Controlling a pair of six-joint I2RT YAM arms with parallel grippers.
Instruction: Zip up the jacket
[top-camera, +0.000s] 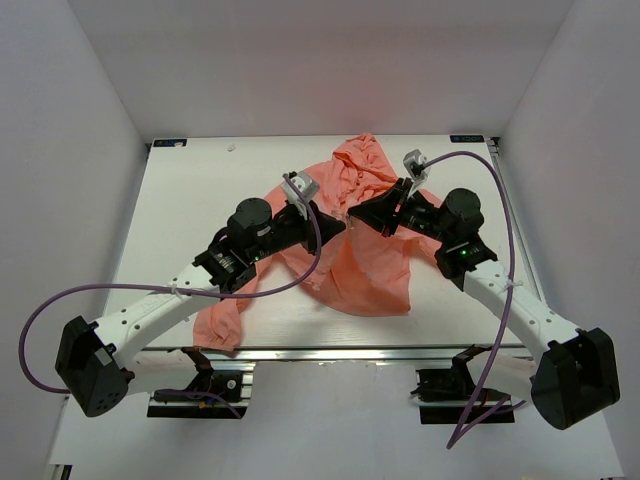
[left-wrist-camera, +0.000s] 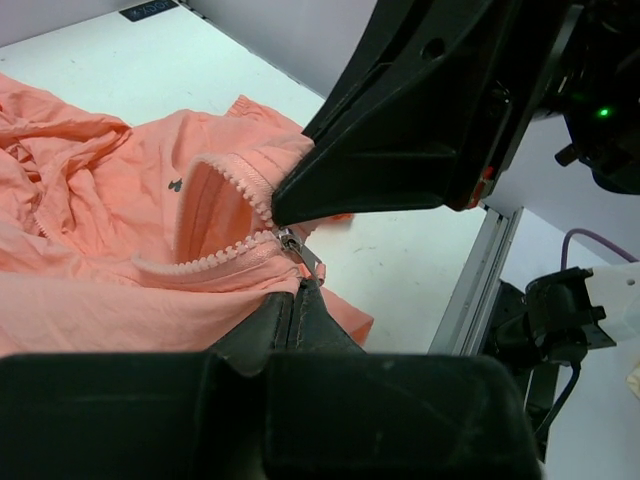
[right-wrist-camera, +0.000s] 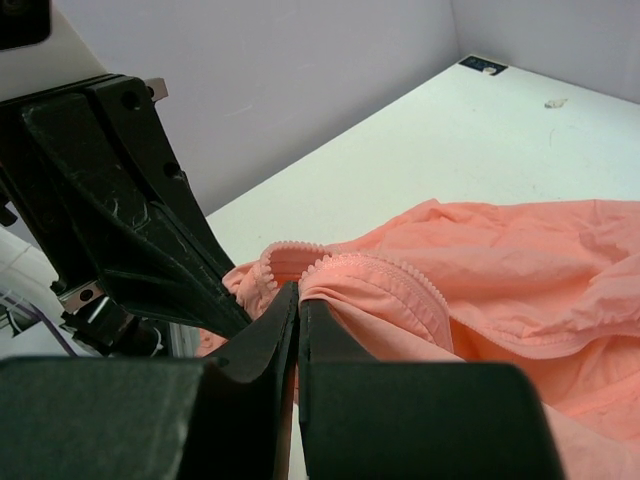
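The salmon-pink jacket (top-camera: 365, 265) lies crumpled on the middle of the white table, hood toward the back. In the left wrist view its zipper teeth curve open above the metal slider (left-wrist-camera: 290, 241), with the tiny dark chest mark (left-wrist-camera: 174, 184) to the left. My left gripper (top-camera: 338, 223) is shut on the zipper pull (left-wrist-camera: 306, 262) just below the slider. My right gripper (top-camera: 353, 214) is shut on the jacket's zipper edge (right-wrist-camera: 330, 268), its fingertips (left-wrist-camera: 285, 205) almost touching the slider from above. The two grippers meet tip to tip over the jacket's front.
The table's aluminium front rail (left-wrist-camera: 482, 265) runs close in front of the jacket hem. Purple cables (top-camera: 120, 292) loop off both arms. White walls close in the table on three sides. A small dark label (top-camera: 467, 137) sits at the back right corner.
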